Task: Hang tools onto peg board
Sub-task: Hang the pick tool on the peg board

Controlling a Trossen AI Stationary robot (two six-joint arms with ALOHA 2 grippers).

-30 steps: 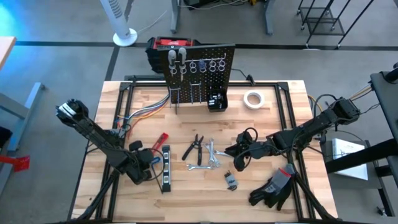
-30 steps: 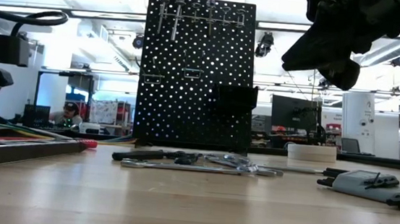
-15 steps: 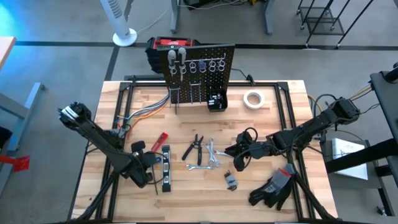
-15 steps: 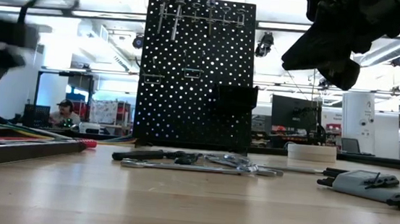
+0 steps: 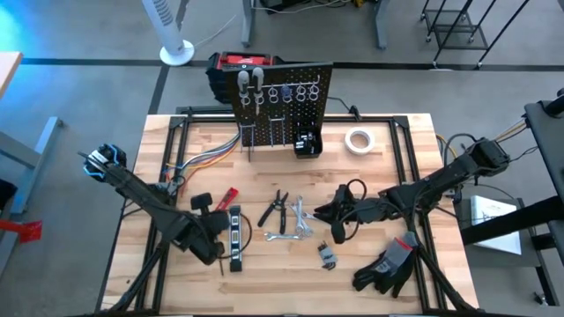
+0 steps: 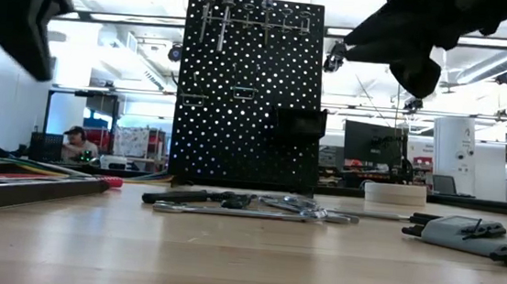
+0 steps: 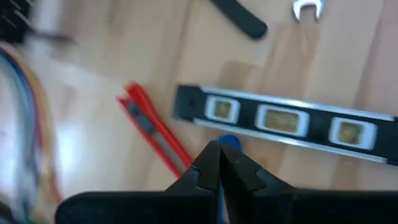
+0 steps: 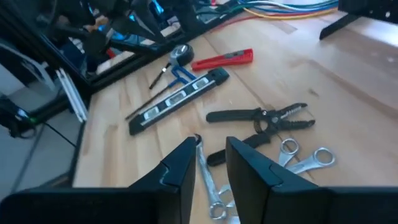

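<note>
The left gripper (image 7: 219, 163) is pinched shut, empty, above a blue-handled tool (image 7: 229, 142), beside the level (image 7: 283, 119) and the red tool (image 7: 154, 127). The right gripper (image 8: 208, 158) hovers narrowly parted over the wrenches (image 5: 298, 222) and pliers (image 5: 273, 209). The peg board (image 5: 284, 110) stands at the table's far edge.

One peg board (image 5: 284, 104). One level (image 5: 235, 238). One red tool (image 5: 226, 198). One pliers (image 5: 274, 209). One tape roll (image 5: 358, 140). One glove pile (image 5: 385, 269). Two arms, one pincer each.
</note>
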